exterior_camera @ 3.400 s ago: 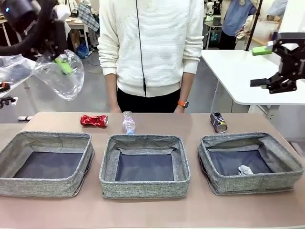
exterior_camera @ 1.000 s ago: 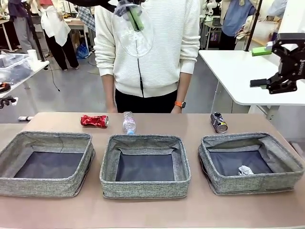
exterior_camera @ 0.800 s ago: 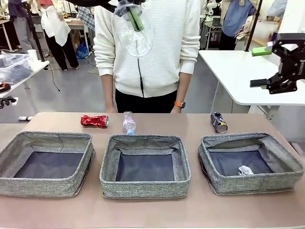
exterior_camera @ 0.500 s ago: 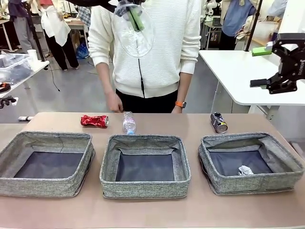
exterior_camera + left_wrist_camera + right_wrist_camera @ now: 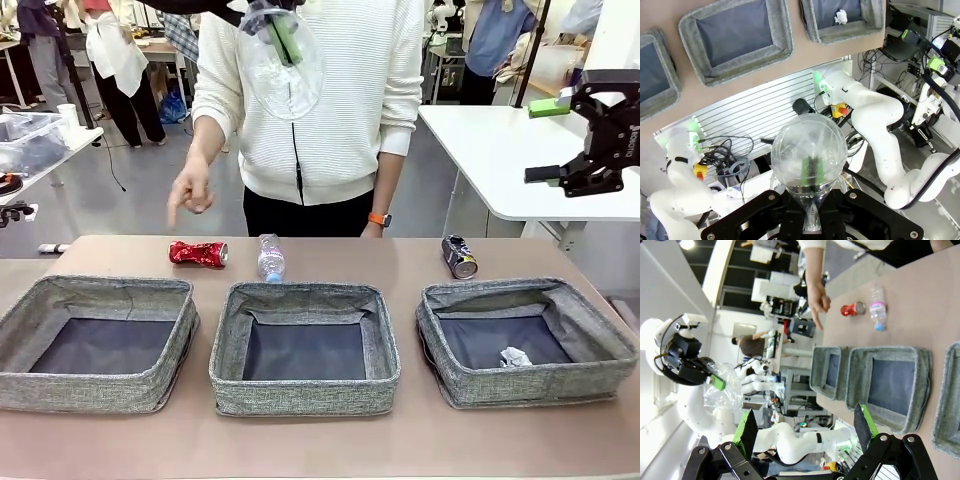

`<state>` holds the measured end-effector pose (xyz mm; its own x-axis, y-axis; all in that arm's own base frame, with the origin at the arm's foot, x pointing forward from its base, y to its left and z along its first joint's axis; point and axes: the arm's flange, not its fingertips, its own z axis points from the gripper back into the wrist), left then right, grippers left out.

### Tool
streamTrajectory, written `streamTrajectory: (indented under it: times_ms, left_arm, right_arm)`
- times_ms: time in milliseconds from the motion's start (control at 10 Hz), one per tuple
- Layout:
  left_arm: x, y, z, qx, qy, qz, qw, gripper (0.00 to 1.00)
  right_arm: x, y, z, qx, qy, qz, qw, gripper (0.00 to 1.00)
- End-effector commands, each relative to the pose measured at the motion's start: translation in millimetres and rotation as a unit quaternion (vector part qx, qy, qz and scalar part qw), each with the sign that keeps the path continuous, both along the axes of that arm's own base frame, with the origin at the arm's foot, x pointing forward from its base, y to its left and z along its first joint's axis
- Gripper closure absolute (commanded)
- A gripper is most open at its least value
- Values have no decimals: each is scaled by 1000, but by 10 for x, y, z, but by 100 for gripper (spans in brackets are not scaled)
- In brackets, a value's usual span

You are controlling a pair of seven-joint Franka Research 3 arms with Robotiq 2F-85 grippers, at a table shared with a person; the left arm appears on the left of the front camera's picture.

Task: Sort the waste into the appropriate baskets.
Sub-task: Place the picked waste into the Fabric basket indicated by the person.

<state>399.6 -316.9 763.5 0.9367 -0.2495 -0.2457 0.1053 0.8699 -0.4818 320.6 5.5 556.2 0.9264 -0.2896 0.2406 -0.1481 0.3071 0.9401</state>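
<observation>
The left gripper (image 5: 283, 35) hangs high, its fingers pinching the plastic bag (image 5: 282, 62), and a green pad shows through the clear wall. Well below it sit three baskets. The middle basket (image 5: 300, 392) lies most nearly under it, and the left basket (image 5: 100, 392) is off to its left.

The right gripper (image 5: 547, 140) is held up at the far right, jaws spread wide with nothing between them. Below it is the right basket (image 5: 530, 388) with the paper ball (image 5: 514, 356) inside — the dark can (image 5: 459, 256) lies just behind that basket.

Farther to this gripper's left, the bottle (image 5: 270, 257) and red can (image 5: 198, 253) lie on the table (image 5: 400, 255) — a person's hand (image 5: 190, 193) points down above the red can.
</observation>
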Motion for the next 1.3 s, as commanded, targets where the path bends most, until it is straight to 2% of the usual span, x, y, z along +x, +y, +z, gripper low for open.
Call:
streamTrajectory:
  times_ms: [0,700,900,1000,1100,1200]
  left_arm:
    - [-26,22,11,6,-6,4,1000,99]
    - [-1,1,0,1,-1,0,1000,99]
    - [-90,711,-776,59,-46,-3,997,99]
    - [-138,1090,-1234,62,-43,-33,997,99]
    - [-226,1465,-1785,52,-43,-21,997,99]
    - [-321,1760,-2112,44,-37,10,998,99]
  right_arm:
    - [0,14,36,2,11,-1,1000,0]
    - [0,14,36,2,11,-1,1000,0]
    - [0,14,36,2,11,-1,1000,0]
    - [0,14,36,2,11,-1,1000,0]
    - [0,14,36,2,11,-1,1000,0]
    - [0,14,36,2,11,-1,1000,0]
